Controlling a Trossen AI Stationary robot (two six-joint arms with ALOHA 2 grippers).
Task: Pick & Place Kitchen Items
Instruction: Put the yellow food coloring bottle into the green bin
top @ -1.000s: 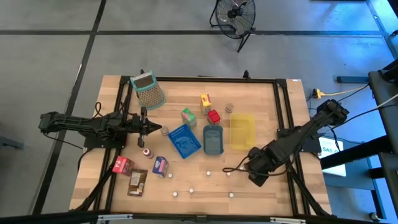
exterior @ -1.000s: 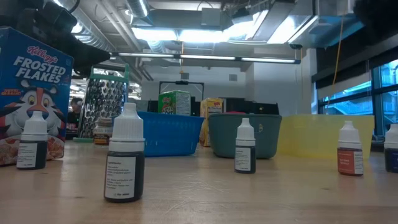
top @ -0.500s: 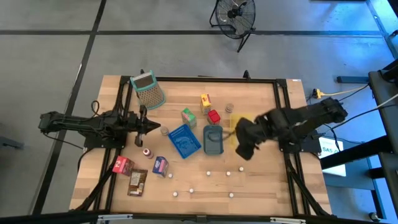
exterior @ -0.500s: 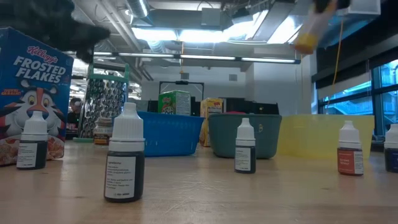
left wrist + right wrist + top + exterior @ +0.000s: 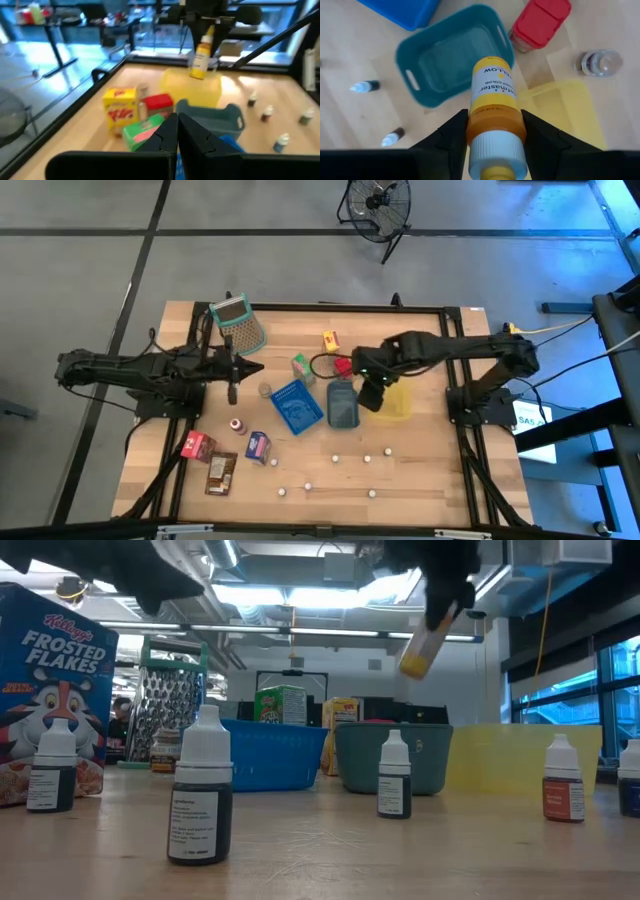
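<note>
Plastic cylindrical yellow bottle (image 5: 494, 95) gripped by right hand (image 5: 492, 132) over teal tray (image 5: 451, 60); left hand (image 5: 177, 135) clenched.

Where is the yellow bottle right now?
The yellow bottle is up in the air, held by the right pincer. In the high view, it hangs on the table's right side, between the teal tray and yellow tray.

left hand (image 5: 233, 368): closed, raised | right hand (image 5: 368, 393): clamped on yellow bottle (image 5: 494, 100), raised

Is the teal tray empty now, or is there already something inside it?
Empty. The right wrist view looks down into the teal tray and shows only its bare bottom. The yellow bottle is above it, held in the right pincer.
</note>
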